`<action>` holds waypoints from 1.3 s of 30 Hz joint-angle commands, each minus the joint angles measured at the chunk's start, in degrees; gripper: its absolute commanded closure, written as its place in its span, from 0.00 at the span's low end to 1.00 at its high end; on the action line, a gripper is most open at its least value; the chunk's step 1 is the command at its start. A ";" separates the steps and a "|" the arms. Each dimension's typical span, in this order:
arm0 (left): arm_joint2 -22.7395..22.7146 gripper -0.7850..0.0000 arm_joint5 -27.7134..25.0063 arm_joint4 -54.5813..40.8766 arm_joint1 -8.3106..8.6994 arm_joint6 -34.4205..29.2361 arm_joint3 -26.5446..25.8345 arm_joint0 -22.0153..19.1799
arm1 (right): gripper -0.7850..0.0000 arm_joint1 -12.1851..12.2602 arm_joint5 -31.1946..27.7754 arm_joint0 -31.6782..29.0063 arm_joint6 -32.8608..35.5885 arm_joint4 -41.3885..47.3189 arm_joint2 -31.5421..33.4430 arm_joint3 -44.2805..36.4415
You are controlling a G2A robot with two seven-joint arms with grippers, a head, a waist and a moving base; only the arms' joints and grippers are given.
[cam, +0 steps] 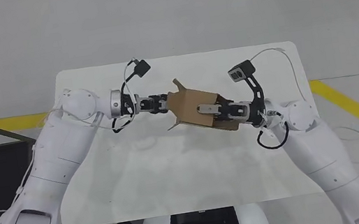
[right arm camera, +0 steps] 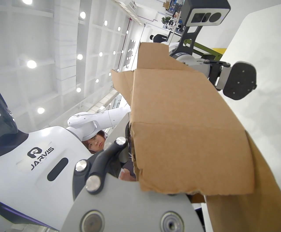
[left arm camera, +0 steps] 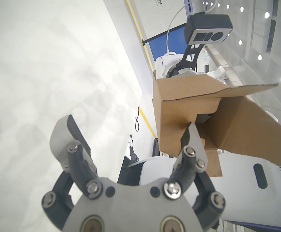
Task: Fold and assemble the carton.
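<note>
Left end effector (left arm camera: 129, 123), spread open, sets one fingertip (left arm camera: 193, 137) against a flap of the carton (cam: 191, 102), apparently to fold it. Right end effector (cam: 216, 110) clamps the carton's opposite side, steadying it over the desk (cam: 175, 176).

One carton (cam: 192, 103), one white table (cam: 140, 178), two arms (left end effector (cam: 163, 105), right end effector (cam: 213, 109)).
</note>
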 commanded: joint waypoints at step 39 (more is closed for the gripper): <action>-5.53 0.00 -3.98 5.02 2.18 3.39 -8.16 6.01 | 1.00 -0.53 1.47 -0.25 -11.13 -2.72 0.63 1.62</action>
